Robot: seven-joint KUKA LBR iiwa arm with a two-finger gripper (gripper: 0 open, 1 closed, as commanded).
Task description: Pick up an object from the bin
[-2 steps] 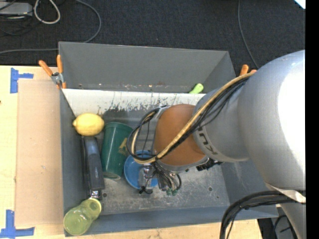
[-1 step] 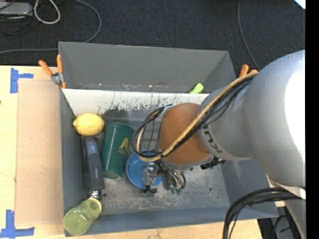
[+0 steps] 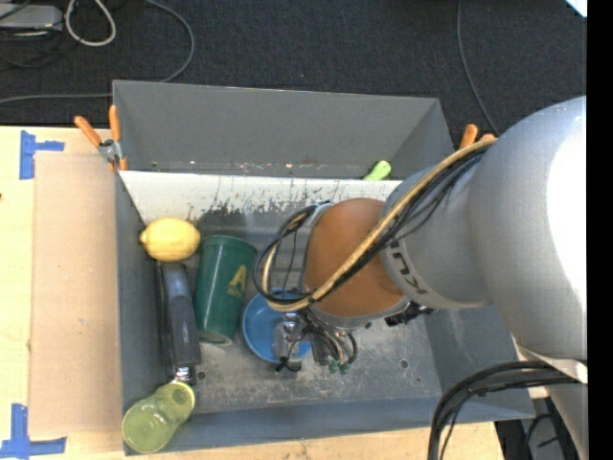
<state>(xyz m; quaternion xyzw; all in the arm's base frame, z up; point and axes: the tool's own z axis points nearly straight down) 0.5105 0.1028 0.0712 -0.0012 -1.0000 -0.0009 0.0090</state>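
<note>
The bin [image 3: 287, 127] is entered from the right. A green cup [image 3: 222, 287] lies on its side, with a blue dish [image 3: 257, 326] just beside it. The gripper [image 3: 308, 347] is poised over the dish's right edge (open or closed cannot be told). The step is judged to be the approach. Next, a descent and a closing on the rim are called for.

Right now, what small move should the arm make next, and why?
Probably a short descent: the pincer is over the right edge of the blue round dish, beside the lying green cup, with no grasp visible yet.
</note>
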